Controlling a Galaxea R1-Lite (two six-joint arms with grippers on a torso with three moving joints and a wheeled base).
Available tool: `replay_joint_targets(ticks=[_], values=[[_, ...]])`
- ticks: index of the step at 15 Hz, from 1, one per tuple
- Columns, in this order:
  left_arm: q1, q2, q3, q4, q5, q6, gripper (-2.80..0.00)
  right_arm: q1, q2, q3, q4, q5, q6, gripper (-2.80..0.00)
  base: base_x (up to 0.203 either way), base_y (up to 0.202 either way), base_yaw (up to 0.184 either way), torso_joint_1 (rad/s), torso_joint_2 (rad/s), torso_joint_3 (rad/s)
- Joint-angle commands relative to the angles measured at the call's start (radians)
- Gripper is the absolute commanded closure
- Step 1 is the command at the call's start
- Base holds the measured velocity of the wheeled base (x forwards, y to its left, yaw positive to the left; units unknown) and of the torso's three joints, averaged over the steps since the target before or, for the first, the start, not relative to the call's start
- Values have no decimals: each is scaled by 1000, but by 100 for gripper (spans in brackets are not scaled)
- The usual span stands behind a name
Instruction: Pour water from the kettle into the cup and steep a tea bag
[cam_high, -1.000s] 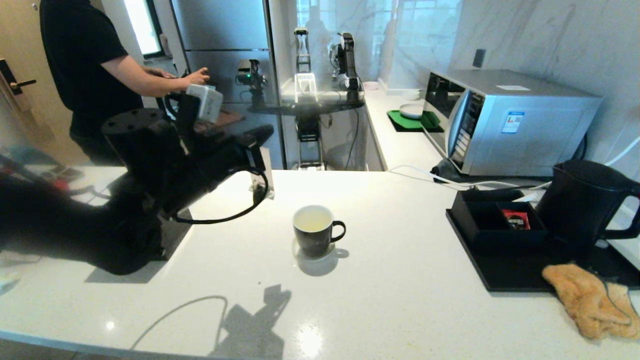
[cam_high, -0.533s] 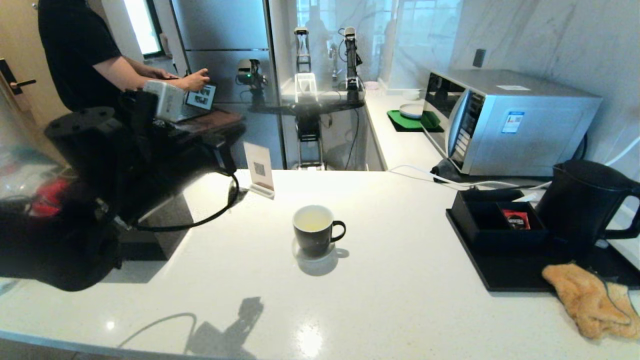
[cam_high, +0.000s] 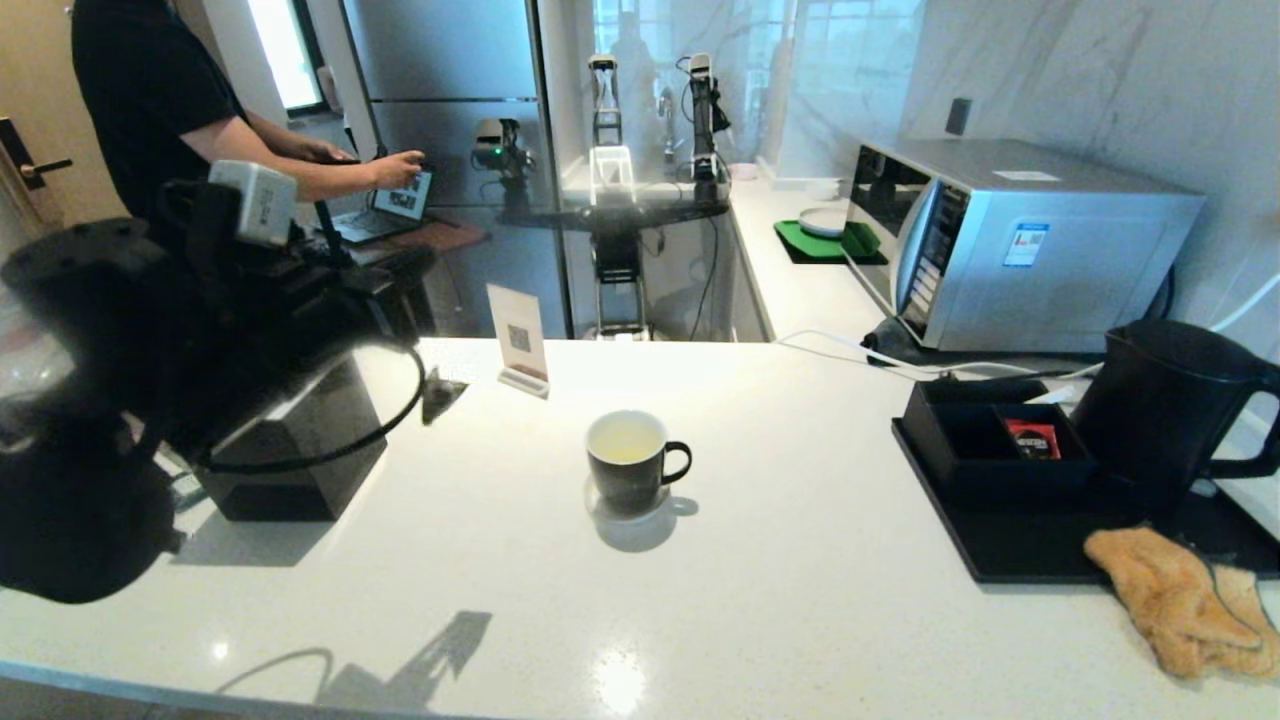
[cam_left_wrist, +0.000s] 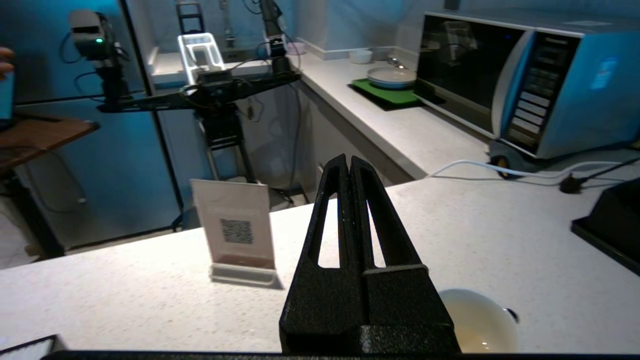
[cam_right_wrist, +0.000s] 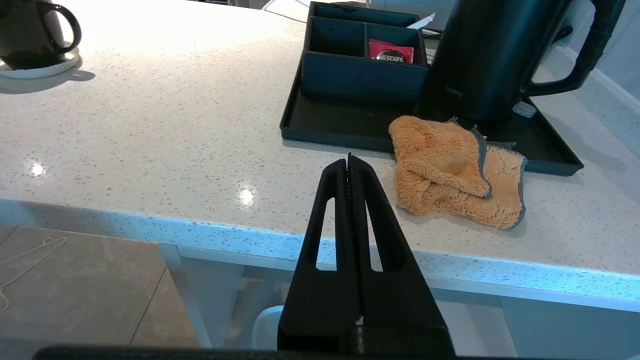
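Left arm's pulled back toward the counter's left edge, left gripper (cam_left_wrist: 349, 165) closed & empty, so retract it w/o swinging over the cup (cam_high: 628, 459) mid-counter; kettle (cam_high: 1170, 410) sits at right edge, right gripper (cam_right_wrist: 349, 162) closed, empty, below front edge.

Filled cup (cam_high: 628, 462); kettle (cam_high: 1165, 410) on tray
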Motion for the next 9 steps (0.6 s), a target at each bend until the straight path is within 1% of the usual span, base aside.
replay_joint_targets(ticks=[1, 9], values=[[32, -4, 7, -8, -2, -1, 0, 0, 2, 0, 0, 0, -1, 0, 0, 0, 0, 0, 0, 0], [111, 1, 11, -11, -6, -2, 0, 0, 2, 0, 0, 0, -1, 0, 0, 0, 0, 0, 0, 0]])
